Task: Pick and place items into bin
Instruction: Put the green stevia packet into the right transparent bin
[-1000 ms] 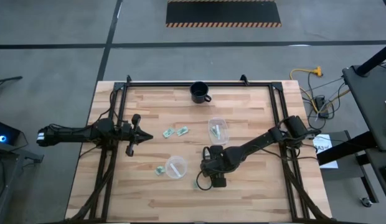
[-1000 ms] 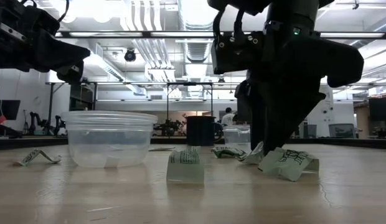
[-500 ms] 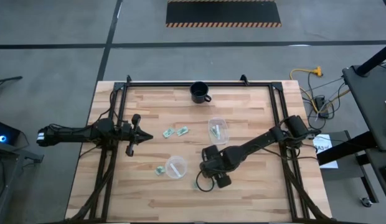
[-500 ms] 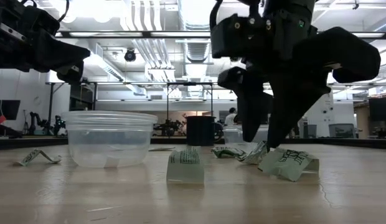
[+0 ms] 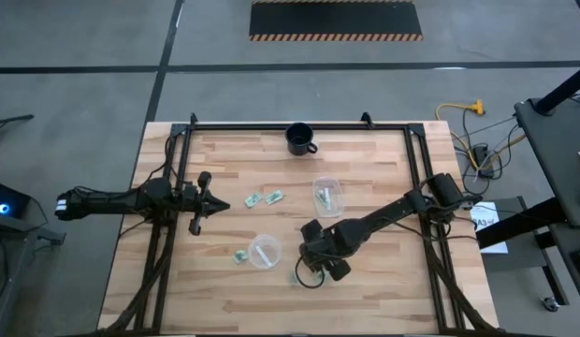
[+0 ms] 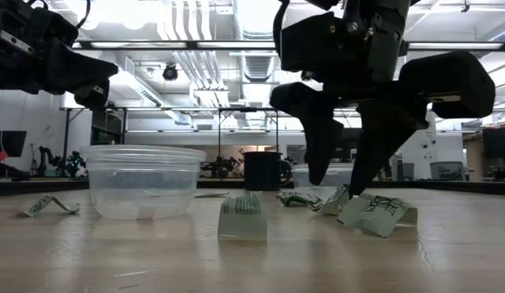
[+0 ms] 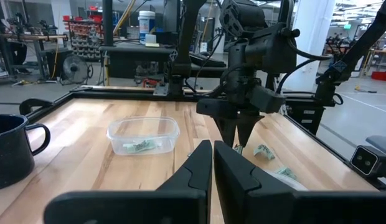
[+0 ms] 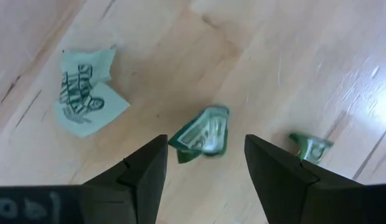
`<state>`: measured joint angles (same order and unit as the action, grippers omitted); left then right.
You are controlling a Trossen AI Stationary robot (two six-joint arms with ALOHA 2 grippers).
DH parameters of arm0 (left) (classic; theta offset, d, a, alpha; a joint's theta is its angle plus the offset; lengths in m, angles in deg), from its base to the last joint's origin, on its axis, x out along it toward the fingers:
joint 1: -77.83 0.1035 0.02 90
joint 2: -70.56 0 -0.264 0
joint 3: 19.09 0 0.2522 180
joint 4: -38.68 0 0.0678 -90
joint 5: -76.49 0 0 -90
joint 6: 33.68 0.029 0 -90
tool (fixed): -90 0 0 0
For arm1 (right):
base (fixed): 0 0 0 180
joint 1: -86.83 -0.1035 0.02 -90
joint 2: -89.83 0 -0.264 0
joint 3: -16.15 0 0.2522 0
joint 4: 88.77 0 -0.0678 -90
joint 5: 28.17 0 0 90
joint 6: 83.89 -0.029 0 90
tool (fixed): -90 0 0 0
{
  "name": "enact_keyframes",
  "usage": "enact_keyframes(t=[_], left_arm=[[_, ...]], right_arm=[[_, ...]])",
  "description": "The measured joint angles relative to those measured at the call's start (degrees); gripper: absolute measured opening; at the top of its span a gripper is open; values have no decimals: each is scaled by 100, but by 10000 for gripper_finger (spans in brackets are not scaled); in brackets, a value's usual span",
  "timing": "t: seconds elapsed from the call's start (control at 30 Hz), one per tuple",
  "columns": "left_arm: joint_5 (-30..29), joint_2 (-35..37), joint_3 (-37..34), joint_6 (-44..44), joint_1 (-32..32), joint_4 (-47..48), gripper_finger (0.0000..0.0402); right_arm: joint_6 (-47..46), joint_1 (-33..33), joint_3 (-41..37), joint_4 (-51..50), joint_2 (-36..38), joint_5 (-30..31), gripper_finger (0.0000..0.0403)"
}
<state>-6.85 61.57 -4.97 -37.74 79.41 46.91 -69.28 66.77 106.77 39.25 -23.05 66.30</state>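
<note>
Small light-green and white wrapped packets lie flat on the wooden table. In the right wrist view one packet (image 8: 202,138) lies between my open right gripper's (image 8: 205,163) fingers, with others (image 8: 84,99) (image 8: 310,148) to either side. In the low view the right gripper (image 6: 334,185) hangs open just above two packets (image 6: 332,200) (image 6: 376,214), fingers pointing down. The high view puts it (image 5: 311,265) near the table's middle front, beside a round clear bin (image 5: 264,251). More packets (image 5: 271,197) (image 5: 240,255) lie apart. My left gripper (image 5: 215,202) waits shut at the table's left.
A second clear bin (image 5: 327,194) with a packet inside sits right of centre. A black mug (image 5: 300,139) stands at the far edge. One packet (image 6: 243,218) stands upright near the front. A black frame rail (image 5: 271,126) borders the table.
My right gripper has risen a little from the packets and kept its fingers half open, turning noticeably. The packets under it have stayed on the table.
</note>
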Motion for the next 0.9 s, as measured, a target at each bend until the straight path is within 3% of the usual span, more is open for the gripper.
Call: enact_keyframes(t=[0.7,0.9], left_arm=[[-2,-13,0,0,2,1,0],[0,-11,0,0,0,-1,0]], right_arm=[[188,28,-67,302,-345,-109,205],[78,56,-69,295,-354,-179,181]])
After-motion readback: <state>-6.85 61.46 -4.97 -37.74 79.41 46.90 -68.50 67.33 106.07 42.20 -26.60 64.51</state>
